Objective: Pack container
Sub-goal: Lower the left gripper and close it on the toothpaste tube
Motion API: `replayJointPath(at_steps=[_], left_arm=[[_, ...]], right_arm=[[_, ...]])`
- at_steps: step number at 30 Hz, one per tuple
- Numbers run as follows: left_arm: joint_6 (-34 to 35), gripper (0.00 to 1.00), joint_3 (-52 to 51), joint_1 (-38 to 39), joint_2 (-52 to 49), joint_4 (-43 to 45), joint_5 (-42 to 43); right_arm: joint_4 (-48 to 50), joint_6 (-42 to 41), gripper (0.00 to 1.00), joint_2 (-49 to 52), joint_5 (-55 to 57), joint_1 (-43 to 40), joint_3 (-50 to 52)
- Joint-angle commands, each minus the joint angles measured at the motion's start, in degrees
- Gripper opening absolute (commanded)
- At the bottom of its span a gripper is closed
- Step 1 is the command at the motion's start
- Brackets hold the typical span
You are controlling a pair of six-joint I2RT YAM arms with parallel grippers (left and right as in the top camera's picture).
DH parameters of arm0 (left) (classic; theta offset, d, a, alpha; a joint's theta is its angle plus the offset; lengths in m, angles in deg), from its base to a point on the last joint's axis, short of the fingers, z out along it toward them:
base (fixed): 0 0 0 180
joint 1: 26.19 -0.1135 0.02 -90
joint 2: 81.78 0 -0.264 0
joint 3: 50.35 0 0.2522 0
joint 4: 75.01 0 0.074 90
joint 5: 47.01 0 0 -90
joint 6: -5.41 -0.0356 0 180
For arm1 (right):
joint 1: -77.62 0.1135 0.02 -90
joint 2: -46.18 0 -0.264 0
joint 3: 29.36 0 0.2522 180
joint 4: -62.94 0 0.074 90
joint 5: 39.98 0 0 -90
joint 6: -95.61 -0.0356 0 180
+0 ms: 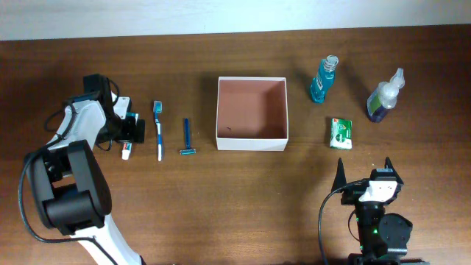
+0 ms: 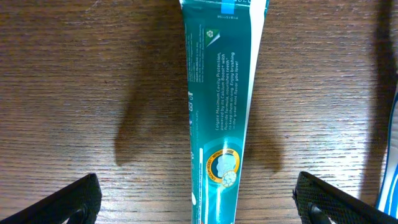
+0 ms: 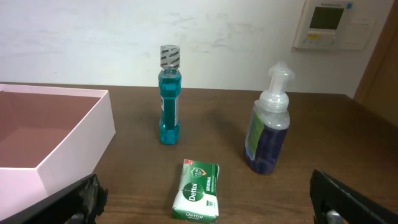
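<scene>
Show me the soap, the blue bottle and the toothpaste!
soap (image 3: 196, 198), right wrist view, green top face
blue bottle (image 3: 169, 109), right wrist view, its middle
toothpaste (image 2: 221, 99), left wrist view, middle of the tube

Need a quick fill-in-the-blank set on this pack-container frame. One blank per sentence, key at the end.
1. The container is ___.
2. Between the toothbrush and the container lies the ___.
3. The left pincer hangs over the ___ tube.
4. The right pincer is ___.
Missing words: empty; razor; toothpaste; open.
</scene>
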Motion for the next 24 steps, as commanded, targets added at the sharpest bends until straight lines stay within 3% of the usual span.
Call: replayJointPath(at_steps=[1, 22, 23, 24], left_arm=[[-0.9, 0.99, 1.2, -0.1, -1.0, 0.2, 1.0], [-0.9, 0.98, 1.2, -0.1, -3.7, 0.6, 1.0], [-0.9, 0.90, 1.2, -0.1, -3.7, 0.6, 1.0], [-0.9, 0.73, 1.2, -0.1, -3.7, 0.6, 1.0]], right_arm=[[-0.2, 0.4, 0.98, -0.5, -0.7, 0.3, 0.3], [-0.2, 0.4, 0.98, -0.5, -0.8, 0.3, 0.3], [-0.2, 0.4, 0.98, -0.5, -0.8, 0.3, 0.3], [-0.2, 0.4, 0.98, -0.5, -0.8, 0.3, 0.3]])
